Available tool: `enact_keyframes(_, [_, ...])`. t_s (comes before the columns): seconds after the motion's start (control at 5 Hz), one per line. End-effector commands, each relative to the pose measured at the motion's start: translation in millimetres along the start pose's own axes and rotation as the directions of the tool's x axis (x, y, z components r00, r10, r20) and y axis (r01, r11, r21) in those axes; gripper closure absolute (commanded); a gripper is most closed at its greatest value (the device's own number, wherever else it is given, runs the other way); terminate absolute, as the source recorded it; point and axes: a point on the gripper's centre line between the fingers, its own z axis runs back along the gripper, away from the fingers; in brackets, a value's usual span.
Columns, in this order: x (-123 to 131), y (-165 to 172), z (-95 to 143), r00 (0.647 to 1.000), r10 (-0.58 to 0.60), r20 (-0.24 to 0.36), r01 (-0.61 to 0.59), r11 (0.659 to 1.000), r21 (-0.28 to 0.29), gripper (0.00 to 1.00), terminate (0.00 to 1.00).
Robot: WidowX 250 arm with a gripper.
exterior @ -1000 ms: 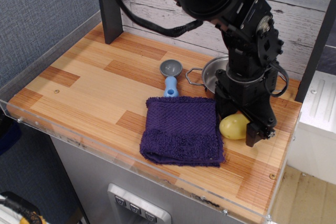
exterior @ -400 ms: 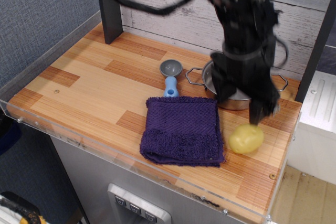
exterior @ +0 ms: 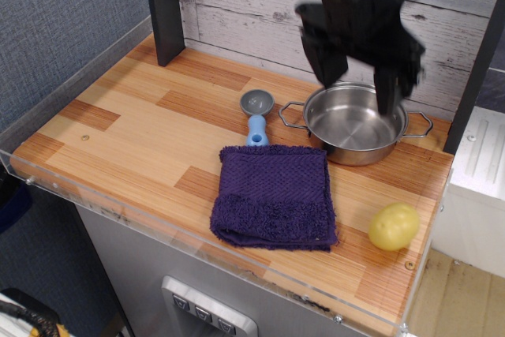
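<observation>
Having rolled to five o'clock, the round yellow potato (exterior: 394,226) is lying near the edge of the wooden table (exterior: 142,132), liable to roll off, while the black gripper (exterior: 357,75) is hovering wide and empty over the steel pot (exterior: 348,157).

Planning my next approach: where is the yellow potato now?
The potato lies on the counter near its front right corner, right of the purple towel, in front of the steel pot, away from the open gripper.

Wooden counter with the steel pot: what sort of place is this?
Probably a mock kitchen set up for robot trials: a steel pot, a blue-handled scoop and a purple towel lie on a wood-look counter.
</observation>
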Motion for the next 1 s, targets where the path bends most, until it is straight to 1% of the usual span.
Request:
enact_keyframes(0.0, [7.3,2.3,77.3,0.986,0.086,0.145,-0.098,0.992,0.079,0.0,0.0])
enact_keyframes(0.6, [7.3,2.3,77.3,0.986,0.086,0.145,-0.098,0.992,0.079,0.0,0.0])
enact_keyframes(0.8, [7.3,2.3,77.3,0.986,0.086,0.145,-0.098,0.992,0.079,0.0,1.0])
